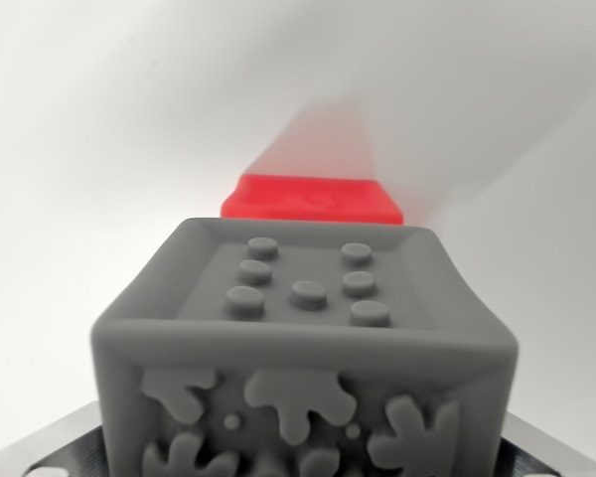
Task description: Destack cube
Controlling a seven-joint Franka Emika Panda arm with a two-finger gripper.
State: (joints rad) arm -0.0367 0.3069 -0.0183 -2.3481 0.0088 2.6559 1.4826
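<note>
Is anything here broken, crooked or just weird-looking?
Nothing looks damaged. The grey cube fills the near view and sits square; the red block behind it looks level. Its reddish smear above is probably a reflection.

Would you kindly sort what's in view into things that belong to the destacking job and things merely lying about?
Belongs to the job:
- grey cube, close to the camera
- red cube, behind it

Lying about:
- nothing else; only the plain white surface

A plain white surface [99, 149] fills the view behind; soft grey shadows [497, 149] lie across it, perhaps where it meets a wall
</note>
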